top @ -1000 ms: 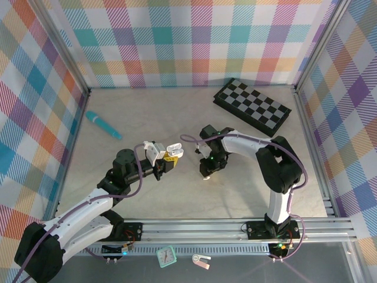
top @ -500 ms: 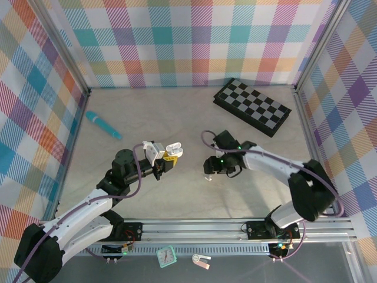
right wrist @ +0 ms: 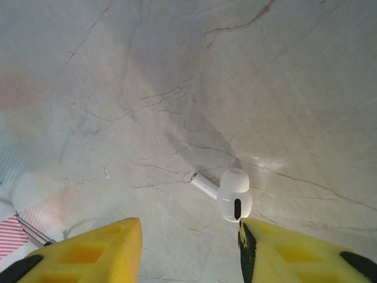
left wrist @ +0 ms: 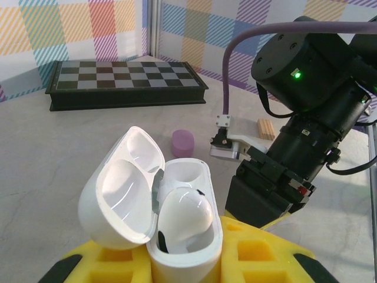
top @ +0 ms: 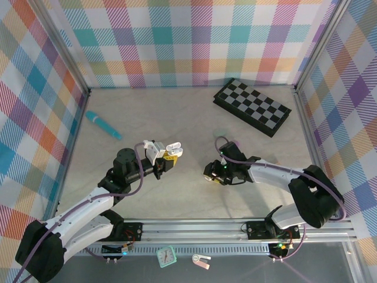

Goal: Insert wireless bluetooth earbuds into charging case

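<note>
Surface (right wrist: 177,71) of pale marble carries a loose earbud (right wrist: 231,194) between the right fingers (right wrist: 88,247), which stand wide apart, the bud near one tip. The left fingers (left wrist: 259,250) clamp the open charging case (left wrist: 177,242), a second earbud (left wrist: 185,212) seated inside.

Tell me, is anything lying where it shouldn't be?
One white earbud lies loose on the table, near the right gripper's open fingers. Its mate sits in the open case, whose other socket is empty.

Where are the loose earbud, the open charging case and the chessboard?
loose earbud (right wrist: 234,197): right wrist view, its round head.
open charging case (left wrist: 121,188): left wrist view, inside its lid.
chessboard (top: 252,107): top external view, its middle.
</note>
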